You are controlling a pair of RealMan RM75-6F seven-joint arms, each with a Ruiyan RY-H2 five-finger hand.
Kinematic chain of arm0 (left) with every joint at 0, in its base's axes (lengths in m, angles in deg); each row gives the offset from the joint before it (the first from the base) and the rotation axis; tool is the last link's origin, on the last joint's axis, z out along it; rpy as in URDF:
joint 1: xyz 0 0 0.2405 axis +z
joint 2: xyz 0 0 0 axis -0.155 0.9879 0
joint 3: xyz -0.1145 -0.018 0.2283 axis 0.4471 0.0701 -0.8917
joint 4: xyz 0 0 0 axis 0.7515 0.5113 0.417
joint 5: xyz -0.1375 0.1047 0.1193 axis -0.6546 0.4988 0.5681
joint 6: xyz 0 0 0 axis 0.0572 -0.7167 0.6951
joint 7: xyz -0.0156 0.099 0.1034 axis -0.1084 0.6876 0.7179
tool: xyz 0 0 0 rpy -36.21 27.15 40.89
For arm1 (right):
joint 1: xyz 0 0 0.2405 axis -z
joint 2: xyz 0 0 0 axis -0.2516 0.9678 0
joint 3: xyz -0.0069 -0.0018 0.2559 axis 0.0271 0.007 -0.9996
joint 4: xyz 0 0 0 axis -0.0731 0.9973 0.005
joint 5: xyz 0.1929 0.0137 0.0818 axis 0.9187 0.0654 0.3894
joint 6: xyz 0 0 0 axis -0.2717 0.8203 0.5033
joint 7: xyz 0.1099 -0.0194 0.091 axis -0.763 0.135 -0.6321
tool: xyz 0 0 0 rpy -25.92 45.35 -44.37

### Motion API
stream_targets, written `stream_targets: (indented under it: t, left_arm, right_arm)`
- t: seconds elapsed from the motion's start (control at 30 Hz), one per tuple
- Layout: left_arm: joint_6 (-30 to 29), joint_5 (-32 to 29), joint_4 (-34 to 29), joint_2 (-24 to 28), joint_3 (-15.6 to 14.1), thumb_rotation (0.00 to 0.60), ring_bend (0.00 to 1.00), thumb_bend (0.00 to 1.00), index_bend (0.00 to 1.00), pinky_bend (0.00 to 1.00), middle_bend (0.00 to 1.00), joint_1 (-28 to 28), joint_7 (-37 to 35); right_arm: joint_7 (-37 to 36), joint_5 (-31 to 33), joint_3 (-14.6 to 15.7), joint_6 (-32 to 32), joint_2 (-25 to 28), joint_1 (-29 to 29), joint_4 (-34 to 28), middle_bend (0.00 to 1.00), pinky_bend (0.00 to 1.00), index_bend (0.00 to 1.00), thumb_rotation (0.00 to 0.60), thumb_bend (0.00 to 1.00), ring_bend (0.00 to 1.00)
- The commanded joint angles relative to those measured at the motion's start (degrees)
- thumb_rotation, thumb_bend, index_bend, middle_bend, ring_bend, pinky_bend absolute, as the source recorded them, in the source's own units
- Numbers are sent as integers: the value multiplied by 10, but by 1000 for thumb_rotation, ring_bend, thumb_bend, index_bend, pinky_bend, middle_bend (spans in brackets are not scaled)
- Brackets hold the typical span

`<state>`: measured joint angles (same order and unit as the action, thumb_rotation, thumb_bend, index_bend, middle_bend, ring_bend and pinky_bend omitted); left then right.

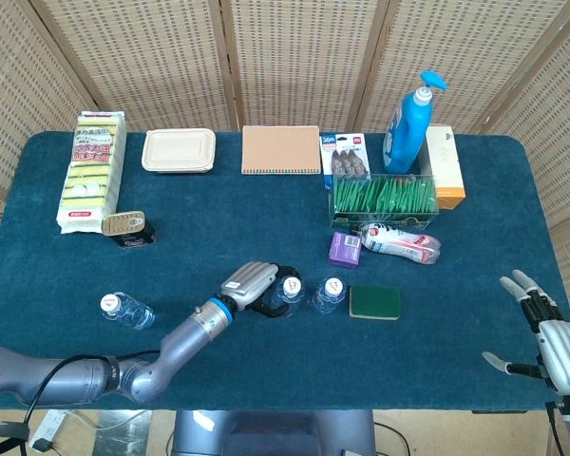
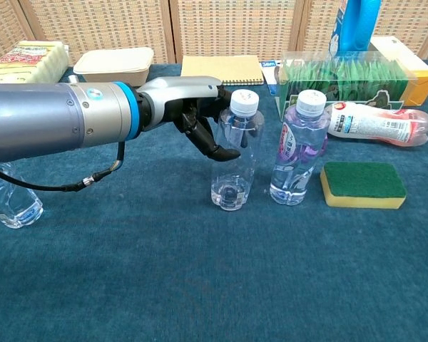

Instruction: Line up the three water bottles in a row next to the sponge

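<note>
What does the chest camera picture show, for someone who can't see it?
The robot's left hand grips a clear water bottle standing on the blue table, beside a second bottle next to a green sponge. A third bottle stands far left.
</note>
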<state>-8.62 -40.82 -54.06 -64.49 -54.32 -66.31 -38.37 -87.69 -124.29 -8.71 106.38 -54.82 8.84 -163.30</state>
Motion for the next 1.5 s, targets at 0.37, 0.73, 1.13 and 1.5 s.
stream_targets:
  t: [0.37,0.73,1.13,1.5]
  left_arm:
    - [-3,27,1,7,-5,600,0,278,0,143,0,6,-11]
    - [-44,83,-63,64,-11,600,0,177,0,134,0,43,-21]
    - [-125,244,-235,323,-22,600,0,137,0,92,0,164,-125]
    - [-272,491,-148,482,-104,600,0,26,0,74,0,312,-340]
  right_arm:
    - [-8,-6,-2,-3,5,3,1,0,83,86,600,43,0]
    - [-12,-13,-1,-6,9,5,-1,0,83,86,600,43,0]
    - [8,-28,6,-13,9,5,-12,0,83,86,600,43,0]
    - [31,-45,13,-22,6,1,-27,0,83,86,600,43,0]
